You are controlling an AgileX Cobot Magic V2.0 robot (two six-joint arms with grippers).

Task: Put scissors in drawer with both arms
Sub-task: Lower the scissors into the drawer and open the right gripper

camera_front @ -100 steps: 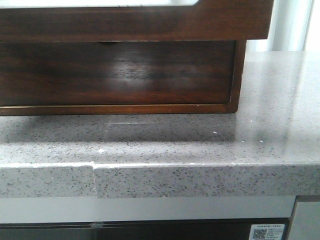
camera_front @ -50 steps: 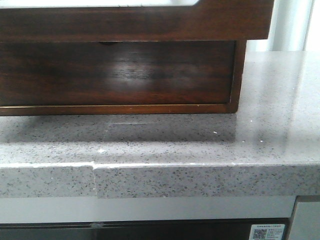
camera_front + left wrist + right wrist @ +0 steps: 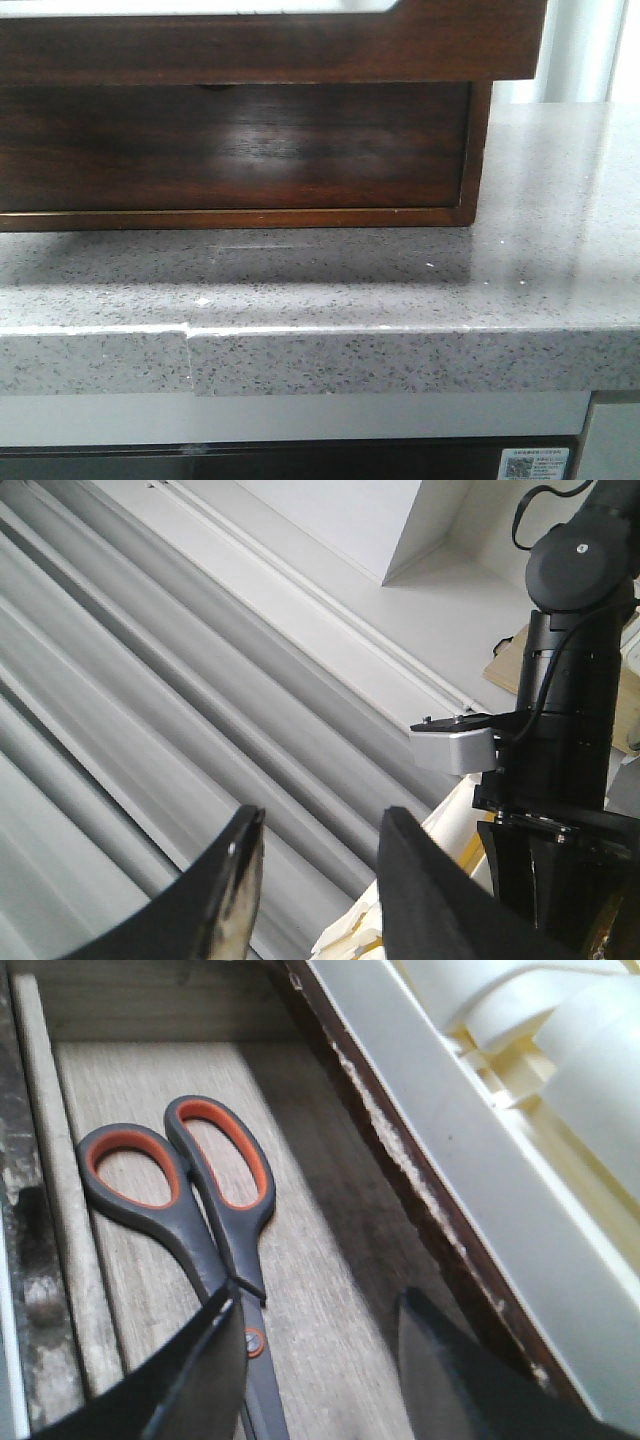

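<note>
The scissors (image 3: 215,1220), grey handles lined orange, lie flat on the pale wood floor of the drawer (image 3: 330,1260) in the right wrist view. My right gripper (image 3: 320,1310) is open above them and holds nothing. One of its fingers (image 3: 205,1370) covers part of the blade, and I cannot tell if it touches. In the front view the drawer (image 3: 270,50) stands pulled out at the top, its pale cutout along the top edge. Neither gripper nor the scissors show there. My left gripper (image 3: 320,820) is open and empty, raised and facing grey pleated curtains.
The drawer's dark brown side wall (image 3: 400,1180) runs close beside the right gripper. A second dark drawer front with a small notch (image 3: 230,150) sits below, on the grey speckled counter (image 3: 400,290). The right arm's black body (image 3: 570,680) shows in the left wrist view.
</note>
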